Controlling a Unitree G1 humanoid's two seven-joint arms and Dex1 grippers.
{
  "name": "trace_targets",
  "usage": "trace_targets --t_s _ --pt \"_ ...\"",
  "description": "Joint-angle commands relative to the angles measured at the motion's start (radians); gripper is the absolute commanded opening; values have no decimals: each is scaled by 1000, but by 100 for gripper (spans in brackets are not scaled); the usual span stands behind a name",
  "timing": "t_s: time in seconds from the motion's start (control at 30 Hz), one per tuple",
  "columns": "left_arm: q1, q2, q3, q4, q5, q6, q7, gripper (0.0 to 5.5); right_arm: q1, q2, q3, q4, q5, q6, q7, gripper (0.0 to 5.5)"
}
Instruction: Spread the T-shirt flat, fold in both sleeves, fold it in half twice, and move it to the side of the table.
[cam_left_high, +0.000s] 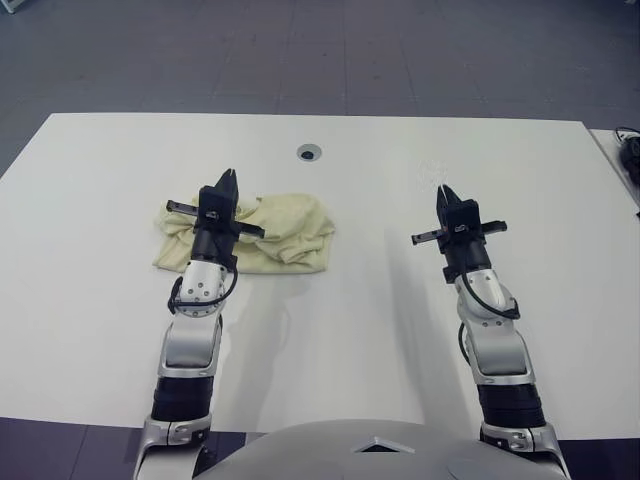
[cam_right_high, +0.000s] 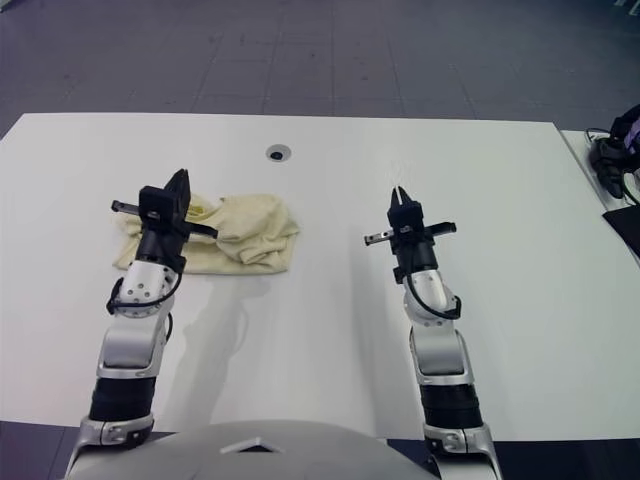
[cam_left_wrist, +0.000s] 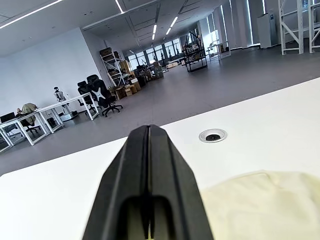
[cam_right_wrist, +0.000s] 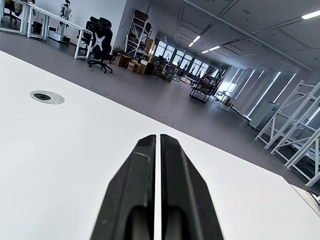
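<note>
Over on the left of the worktop (cam_left_high: 380, 320) the T-shirt (cam_left_high: 290, 235) lies crumpled, with our left fingers (cam_left_wrist: 170, 180) pressed together, empty, above it. Right fingers (cam_right_wrist: 180, 190), also closed, hang well apart. We judge it soft, light, floppy: pinch a hem corner.

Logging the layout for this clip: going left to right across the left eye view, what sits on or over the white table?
Black left gripper → round grey cable grommet → black right gripper. The crumpled pale yellow T-shirt spans the first two, so it is left unplaced.
</note>
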Motion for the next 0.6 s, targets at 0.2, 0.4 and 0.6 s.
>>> trace_targets --t_s 0.2,0.4,0.6 --pt "21 -18 -20 -12 8 -5 4 0 3 -14 -11 -7 6 16 14 19" --pt "53 -14 -21 -25 4 -16 0 1 3 -13 -9 -5 13 15 29 1" --pt "54 -27 -45 -16 7 -11 -1 5 5 -9 -3 0 14 10 35 49"
